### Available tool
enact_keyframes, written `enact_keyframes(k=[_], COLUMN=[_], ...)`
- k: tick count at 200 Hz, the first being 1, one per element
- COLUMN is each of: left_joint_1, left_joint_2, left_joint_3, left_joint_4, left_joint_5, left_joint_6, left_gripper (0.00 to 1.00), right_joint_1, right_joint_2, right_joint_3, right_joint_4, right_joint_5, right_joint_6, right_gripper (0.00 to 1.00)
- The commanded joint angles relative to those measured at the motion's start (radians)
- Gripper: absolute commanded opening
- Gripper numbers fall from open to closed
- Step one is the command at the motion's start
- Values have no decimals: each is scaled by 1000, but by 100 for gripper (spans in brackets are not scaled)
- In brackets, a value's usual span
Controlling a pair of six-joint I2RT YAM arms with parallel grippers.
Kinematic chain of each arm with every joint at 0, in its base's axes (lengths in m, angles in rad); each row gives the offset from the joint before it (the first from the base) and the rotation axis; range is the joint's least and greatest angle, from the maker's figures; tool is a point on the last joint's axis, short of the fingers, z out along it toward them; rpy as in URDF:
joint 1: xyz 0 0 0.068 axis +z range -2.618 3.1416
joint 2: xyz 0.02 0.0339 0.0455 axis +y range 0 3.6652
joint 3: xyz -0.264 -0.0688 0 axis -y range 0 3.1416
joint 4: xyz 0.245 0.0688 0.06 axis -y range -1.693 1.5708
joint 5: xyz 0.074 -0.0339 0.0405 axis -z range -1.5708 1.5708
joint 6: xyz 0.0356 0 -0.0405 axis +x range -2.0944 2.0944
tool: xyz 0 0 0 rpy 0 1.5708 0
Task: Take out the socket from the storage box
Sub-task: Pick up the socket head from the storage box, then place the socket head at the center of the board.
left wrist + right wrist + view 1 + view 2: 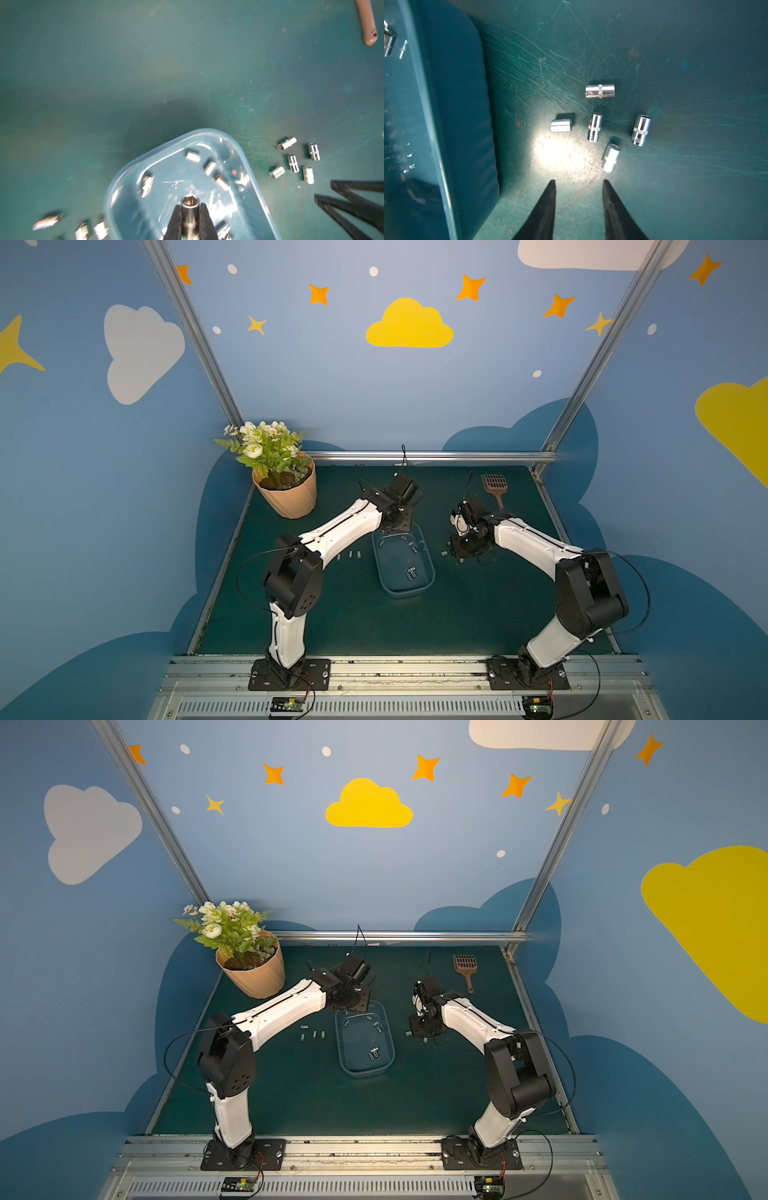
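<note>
The storage box [430, 568] [390, 1048], a see-through bluish tub, sits mid-mat, and several chrome sockets [411, 573] lie inside it. My left gripper [190, 205] is shut on one socket [190, 202], held with its hex mouth facing outward above the box's floor [247, 158]. In both top views this gripper [398, 524] hangs over the box's far end. My right gripper [579, 180] stands open and empty low over the mat, just right of the box wall [452, 104].
Several loose sockets [600, 91] lie on the mat ahead of the right gripper, and several more [351, 554] lie left of the box. A peach flowerpot [286, 493] stands at the back left. A brown slotted scoop [494, 485] lies at the back right.
</note>
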State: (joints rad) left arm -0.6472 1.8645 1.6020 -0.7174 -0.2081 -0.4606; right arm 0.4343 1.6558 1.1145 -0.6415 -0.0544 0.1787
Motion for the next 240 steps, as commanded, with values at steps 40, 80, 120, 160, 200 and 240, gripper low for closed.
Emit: enact_keyframes(k=[40,80,120,160,200,240], left_joint_1=[197,358,507,532,532,530], left_joint_2=[-276,-396,-347,-242,-192,-154], left_joint_3=[-338,-511,-637,-635,-600,-570], left_joint_4=[10,21,88,118,137,131], left_joint_5=[-51,-34,67,107,136,153], left_joint_6=[-46,-23,15,30,31,56], left_gripper=[13,13,14,13,13,13], right_joint_1=[-8,-11,-11,-13,-13,-14], right_joint_2=[-20,-11,-9,-21,-18,-18], right_joint_3=[-19,-20,-18,-19,-12,-15], right_joint_4=[6,12,14,8,2,2], right_joint_5=[-11,-22,-27,-18,-16,-13], right_joint_6=[-4,-4,-4,-7,-7,-9], right_gripper=[37,37,37,37,37,37])
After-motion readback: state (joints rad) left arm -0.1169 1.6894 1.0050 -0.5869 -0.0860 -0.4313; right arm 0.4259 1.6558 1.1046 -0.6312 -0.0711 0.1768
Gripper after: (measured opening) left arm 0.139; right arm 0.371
